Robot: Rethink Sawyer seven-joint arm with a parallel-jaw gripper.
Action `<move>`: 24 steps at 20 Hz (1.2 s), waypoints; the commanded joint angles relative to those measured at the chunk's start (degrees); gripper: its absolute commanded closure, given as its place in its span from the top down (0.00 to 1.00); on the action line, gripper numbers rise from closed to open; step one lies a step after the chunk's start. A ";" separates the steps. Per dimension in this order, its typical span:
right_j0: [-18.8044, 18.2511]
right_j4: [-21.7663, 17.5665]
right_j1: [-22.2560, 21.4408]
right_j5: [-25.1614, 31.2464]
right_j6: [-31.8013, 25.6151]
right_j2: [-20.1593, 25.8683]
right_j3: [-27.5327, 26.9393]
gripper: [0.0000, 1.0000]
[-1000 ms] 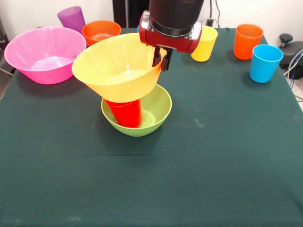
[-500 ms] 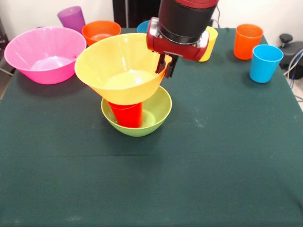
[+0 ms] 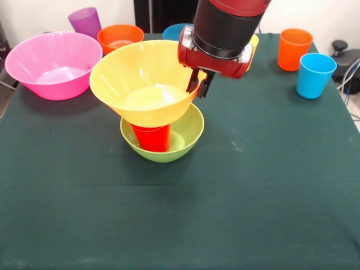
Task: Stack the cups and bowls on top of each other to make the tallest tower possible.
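A tower stands mid-table: a lime green bowl (image 3: pixel 188 132) holds an upright red cup (image 3: pixel 151 137), and a large yellow-orange bowl (image 3: pixel 135 79) rests on the cup. My gripper (image 3: pixel 199 84) is shut on the yellow-orange bowl's right rim, one finger inside and one outside. Loose pieces lie along the far side: a pink bowl (image 3: pixel 53 64), a purple cup (image 3: pixel 85 21), a small orange bowl (image 3: pixel 119 37), a small blue bowl (image 3: pixel 174 31) partly hidden, a yellow cup (image 3: pixel 250 48) mostly behind the arm, an orange cup (image 3: pixel 294 48) and a light blue cup (image 3: pixel 315 74).
A dark green cloth (image 3: pixel 253 191) covers the table. Dark equipment and cables (image 3: pixel 346 62) sit past the right edge.
My gripper and the yellow-orange bowl have shifted slightly right and down, and the bowl sits lower over the red cup.
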 commanded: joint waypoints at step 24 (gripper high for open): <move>-0.52 1.49 7.70 -16.86 7.00 0.34 5.65 0.00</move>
